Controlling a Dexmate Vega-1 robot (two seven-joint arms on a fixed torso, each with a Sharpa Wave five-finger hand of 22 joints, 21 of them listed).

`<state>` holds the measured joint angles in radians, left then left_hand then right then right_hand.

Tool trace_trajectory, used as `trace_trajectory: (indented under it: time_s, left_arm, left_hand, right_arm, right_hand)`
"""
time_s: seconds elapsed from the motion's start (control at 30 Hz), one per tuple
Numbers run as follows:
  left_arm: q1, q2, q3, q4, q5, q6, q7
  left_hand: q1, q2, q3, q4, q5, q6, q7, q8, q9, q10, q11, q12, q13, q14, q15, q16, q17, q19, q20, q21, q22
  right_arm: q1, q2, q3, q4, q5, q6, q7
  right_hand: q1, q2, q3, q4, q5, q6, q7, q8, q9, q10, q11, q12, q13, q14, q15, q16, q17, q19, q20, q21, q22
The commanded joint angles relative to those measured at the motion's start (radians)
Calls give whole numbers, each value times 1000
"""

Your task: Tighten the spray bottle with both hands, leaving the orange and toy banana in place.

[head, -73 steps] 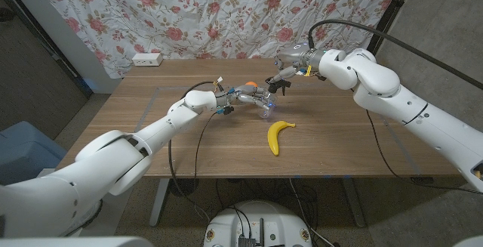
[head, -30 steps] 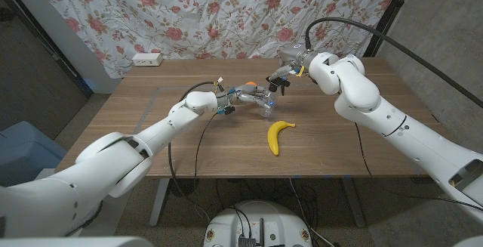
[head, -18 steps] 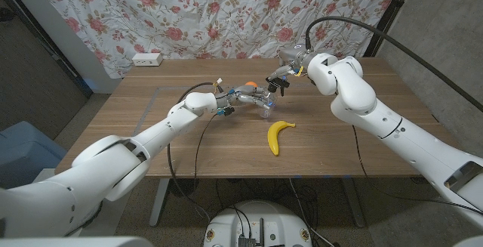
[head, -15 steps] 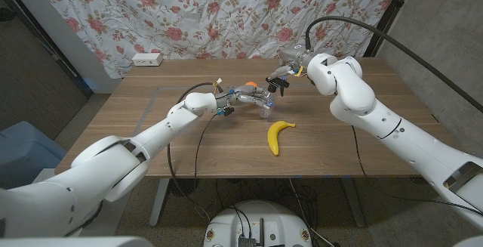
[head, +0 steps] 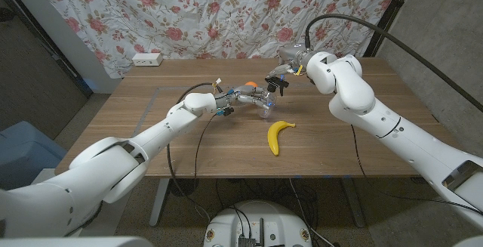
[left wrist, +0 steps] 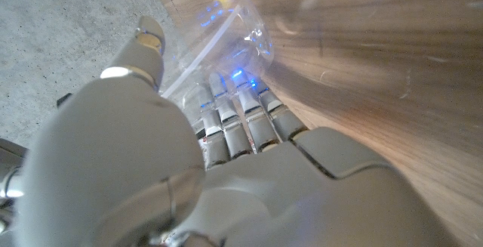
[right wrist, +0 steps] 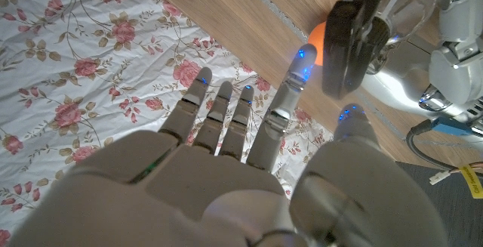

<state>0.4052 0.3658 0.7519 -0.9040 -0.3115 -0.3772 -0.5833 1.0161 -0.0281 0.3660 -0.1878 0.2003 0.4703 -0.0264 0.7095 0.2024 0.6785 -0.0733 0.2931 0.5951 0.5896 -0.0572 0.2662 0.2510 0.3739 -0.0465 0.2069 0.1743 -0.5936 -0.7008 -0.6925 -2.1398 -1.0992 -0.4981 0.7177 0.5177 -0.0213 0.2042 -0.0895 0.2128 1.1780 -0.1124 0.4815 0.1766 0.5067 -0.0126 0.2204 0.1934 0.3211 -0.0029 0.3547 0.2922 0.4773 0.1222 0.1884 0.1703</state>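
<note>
**A:** Head view first, nearest thing: what lies on the wooden table point(head: 151, 118)?

**B:** A yellow toy banana point(head: 278, 136) lies nearest, right of centre, apart from everything else.

**A:** And beyond it?

**B:** The clear plastic spray bottle point(head: 261, 106) sits near the table's middle, just beyond the banana. The left hand point(head: 240, 98) grips its body from the left; in the left wrist view the fingers point(left wrist: 245, 122) wrap around the transparent bottle point(left wrist: 226, 39).

**A:** Where is the orange?

**B:** A round orange fruit point(head: 247, 87) shows just behind the left hand, partly hidden by it.

**A:** The right hand?

**B:** The right hand point(head: 280, 78) is at the bottle's black spray head point(head: 273, 86), on the far right side. In the right wrist view, the thumb and a finger point(right wrist: 293, 88) flank the black trigger head point(right wrist: 355, 35). Whether they actually pinch it, I cannot tell.

**A:** Farthest back?

**B:** A white power strip point(head: 147, 59) lies at the far left edge, before a floral curtain point(head: 226, 13).
</note>
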Motion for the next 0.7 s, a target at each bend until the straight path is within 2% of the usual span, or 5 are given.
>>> trace_trajectory:
  time_s: [0.03,0.3,0.47,0.53,0.7]
  left_arm:
    - [11,10,-2,-22,-4,7,0]
    - [29,25,-6,-60,-5,19,14]
    - [37,31,-8,-75,-5,22,21]
    - [41,34,-8,-84,-4,25,24]
    - [51,43,-9,-106,-5,35,31]
  left_hand:
    - [-33,149,20,16,5,169,-33,168,4,103,-99,1,2,9,-130,-2,2,9,-34,0,4]
    - [-33,149,19,16,4,171,-33,168,4,105,-98,1,2,10,-130,-1,3,9,-34,0,4]
    - [-33,148,19,15,4,170,-34,168,4,105,-98,0,3,10,-130,-1,3,9,-34,0,4]
    - [-33,148,19,15,4,170,-32,167,4,106,-99,1,3,10,-130,-1,3,10,-34,0,4]
    - [-34,149,19,16,4,171,-33,168,4,107,-97,0,3,10,-130,-1,3,9,-33,-1,4]
  right_arm:
    - [28,-23,12,-15,36,39,27]
    - [46,-58,33,-27,98,95,43]
    - [59,-78,40,-29,135,129,55]
    - [65,-85,40,-31,139,136,63]
    - [67,-103,50,-35,164,160,58]
  right_hand:
    - [-40,-1,-18,12,11,-37,13,-26,4,-19,10,-11,3,-17,12,-10,1,-18,7,-3,2]
    - [-105,-19,-52,32,26,-147,29,-91,10,-85,33,-31,5,-72,44,-39,7,-58,36,-5,1]
    - [-118,-21,-61,33,35,-192,34,-117,14,-129,42,-37,5,-108,66,-57,10,-78,50,-6,1]
    - [-121,-24,-66,30,41,-239,34,-140,16,-155,44,-38,6,-132,79,-68,11,-91,61,-8,0]
    - [-121,-24,-69,27,46,-283,34,-162,18,-184,48,-41,7,-149,91,-77,11,-105,70,-8,0]
